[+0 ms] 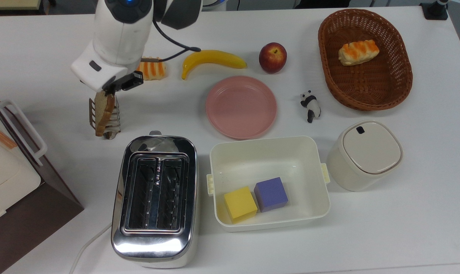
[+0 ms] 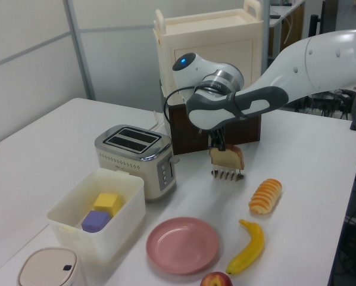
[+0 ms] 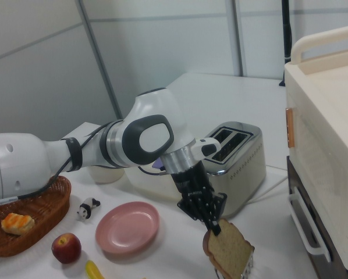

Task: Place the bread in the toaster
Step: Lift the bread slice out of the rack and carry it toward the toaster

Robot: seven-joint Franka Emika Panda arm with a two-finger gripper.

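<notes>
The bread (image 1: 101, 109), a speckled tan slice with a dark crust, stands nearly upright and edge-on in the top view. My gripper (image 1: 107, 90) is shut on its upper edge. In the left view the bread (image 2: 227, 157) hangs under the gripper (image 2: 218, 143), just above the wire toast rack (image 2: 228, 173). In the right view the gripper (image 3: 215, 228) pinches the bread (image 3: 231, 254) at its top corner. The chrome toaster (image 1: 155, 198) sits below the rack in the top view, both slots bare; it also appears as the toaster (image 2: 136, 156) and the toaster (image 3: 235, 156).
A striped roll (image 1: 152, 70), banana (image 1: 213, 58), apple (image 1: 272, 57) and pink plate (image 1: 240, 107) lie to the top view's right of the arm. A white bin (image 1: 268, 141) with two cubes adjoins the toaster. A cabinet (image 1: 9, 171) stands at the top view's left edge.
</notes>
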